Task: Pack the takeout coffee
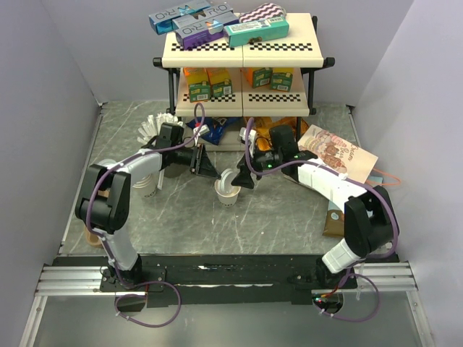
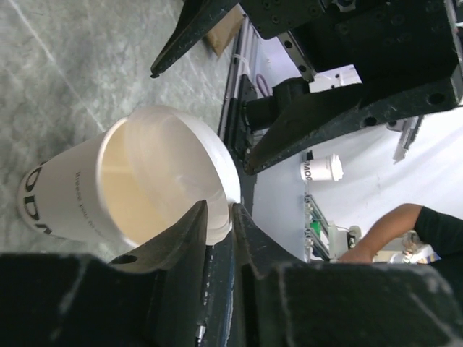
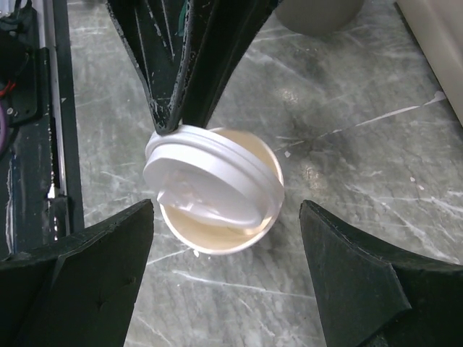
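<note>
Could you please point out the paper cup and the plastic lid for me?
paper cup [image 2: 72,191]: left wrist view, printed outer side wall.
plastic lid [image 3: 208,168]: right wrist view, ridged top face.

1. A grey marbled table [image 1: 289,217] is carrying everything.
2. A two-tier shelf rack [image 1: 242,48] is standing at the middle of the table's far edge. Flat boxes [image 1: 202,25] are lying on its top tier, and green-and-orange cartons [image 1: 210,83] are standing on its lower tier.
3. Blue and orange packets [image 1: 224,129] are lying on the table under the rack.
4. A dark cup of white sticks [image 1: 153,130] is standing toward the far left corner.
5. The takeout coffee cup [image 1: 228,196] is standing upright near the table's middle.
6. A second white cup [image 1: 148,189] is standing toward the left edge.
7. A printed paper bag [image 1: 336,152] is lying toward the right edge, with a brown cardboard piece [image 1: 334,225] lying nearer the near right corner.
</note>
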Motion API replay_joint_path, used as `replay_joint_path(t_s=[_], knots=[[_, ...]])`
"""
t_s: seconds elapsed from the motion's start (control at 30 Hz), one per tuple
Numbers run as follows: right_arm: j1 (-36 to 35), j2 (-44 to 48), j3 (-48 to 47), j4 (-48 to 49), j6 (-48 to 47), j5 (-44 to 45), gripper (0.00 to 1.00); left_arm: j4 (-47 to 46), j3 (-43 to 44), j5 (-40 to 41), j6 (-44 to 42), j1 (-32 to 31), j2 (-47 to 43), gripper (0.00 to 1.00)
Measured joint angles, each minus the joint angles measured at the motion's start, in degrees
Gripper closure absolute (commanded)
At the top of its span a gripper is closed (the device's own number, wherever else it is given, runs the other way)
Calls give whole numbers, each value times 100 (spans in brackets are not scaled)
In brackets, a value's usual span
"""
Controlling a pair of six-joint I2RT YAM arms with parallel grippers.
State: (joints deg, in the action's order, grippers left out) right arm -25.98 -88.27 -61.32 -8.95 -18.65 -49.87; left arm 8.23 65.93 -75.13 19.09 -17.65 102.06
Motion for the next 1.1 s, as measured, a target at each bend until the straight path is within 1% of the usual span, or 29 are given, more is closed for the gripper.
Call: replay_joint_path(t_s=[0.07, 0.1, 0.27, 0.83, 0.9, 1.1], knots=[[-50, -46, -44, 2, 13, 55, 13, 63, 0, 72, -63, 13, -13, 66], [-83, -59, -59, 9, 22, 76, 13, 109, 0, 118, -111, 17, -26, 63], [-221, -66, -66, 61, 57, 127, 13, 330, 0, 382, -306, 22, -144, 56], [-326, -144, -149, 125, 109, 555, 13, 706, 7, 1025, -599, 22, -280, 48], [-339, -184, -166, 127, 109, 612, 13, 782, 33, 1110, -660, 22, -299, 46], [-354, -295, -232, 114, 127, 728, 14, 1143, 181, 1526, -1010, 22, -365, 45]])
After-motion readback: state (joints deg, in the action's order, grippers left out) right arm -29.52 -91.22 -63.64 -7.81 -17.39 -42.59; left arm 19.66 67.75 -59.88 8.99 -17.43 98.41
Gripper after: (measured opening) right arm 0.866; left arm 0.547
